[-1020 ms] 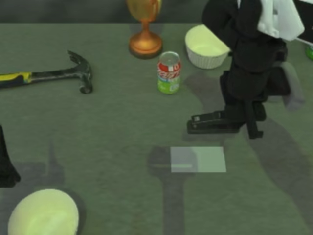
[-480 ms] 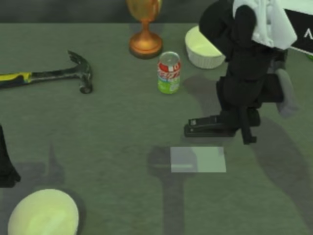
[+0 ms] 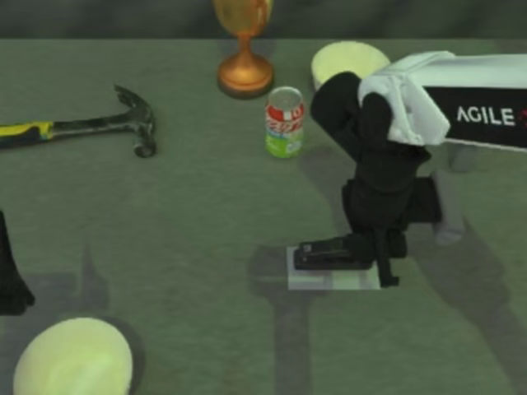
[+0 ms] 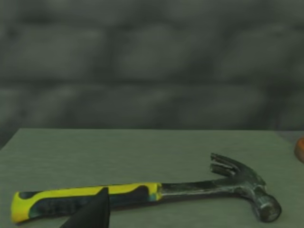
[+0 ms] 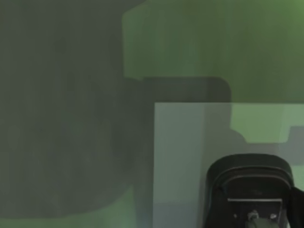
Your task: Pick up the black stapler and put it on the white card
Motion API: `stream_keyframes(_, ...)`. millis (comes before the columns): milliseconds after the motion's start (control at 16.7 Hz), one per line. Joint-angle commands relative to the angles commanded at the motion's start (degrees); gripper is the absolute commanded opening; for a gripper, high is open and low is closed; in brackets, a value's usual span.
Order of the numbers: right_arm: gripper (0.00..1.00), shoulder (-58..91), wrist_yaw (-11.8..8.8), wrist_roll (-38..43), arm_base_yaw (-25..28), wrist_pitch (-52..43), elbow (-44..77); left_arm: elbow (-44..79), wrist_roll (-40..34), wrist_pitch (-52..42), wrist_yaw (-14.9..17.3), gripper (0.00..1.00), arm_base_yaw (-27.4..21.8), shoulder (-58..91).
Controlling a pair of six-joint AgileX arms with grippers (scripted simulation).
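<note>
Our right gripper (image 3: 380, 257) is clamped on the black stapler (image 3: 333, 253), right over the white card (image 3: 306, 280). It looks almost down; we haven't let go yet.

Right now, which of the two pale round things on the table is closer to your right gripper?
The cream bowl at the table's far edge, just behind the right gripper, which holds the black stapler over the white card. The other, a pale dome, sits at the near-left corner.
</note>
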Motion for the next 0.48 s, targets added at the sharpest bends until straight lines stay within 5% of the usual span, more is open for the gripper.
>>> stream_keyframes(180, 0.0, 0.0, 0.0, 0.0, 0.0, 0.0, 0.0, 0.0, 0.0, 0.0, 0.0, 1.0, 0.0, 0.0)
stream_keyframes(480, 0.38, 0.0, 0.0, 0.0, 0.0, 0.0, 0.0, 0.0, 0.0, 0.0, 0.0, 1.0, 0.0, 0.0)
